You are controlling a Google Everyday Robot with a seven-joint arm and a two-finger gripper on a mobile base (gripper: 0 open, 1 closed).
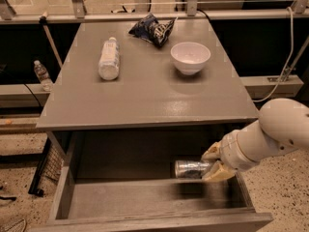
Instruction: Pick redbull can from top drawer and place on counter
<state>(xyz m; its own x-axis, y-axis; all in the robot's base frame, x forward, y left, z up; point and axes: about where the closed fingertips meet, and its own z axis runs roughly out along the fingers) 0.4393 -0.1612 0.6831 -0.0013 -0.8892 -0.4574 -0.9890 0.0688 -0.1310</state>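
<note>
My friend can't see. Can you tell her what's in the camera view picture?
The robot's gripper holds the redbull can sideways inside the open top drawer, near its right side. On the counter above sit a plastic bottle, a white bowl and a dark snack bag.

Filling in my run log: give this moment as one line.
phase: pick | tool: in top drawer, shut on redbull can | can: sideways | counter: can not yet placed
</note>
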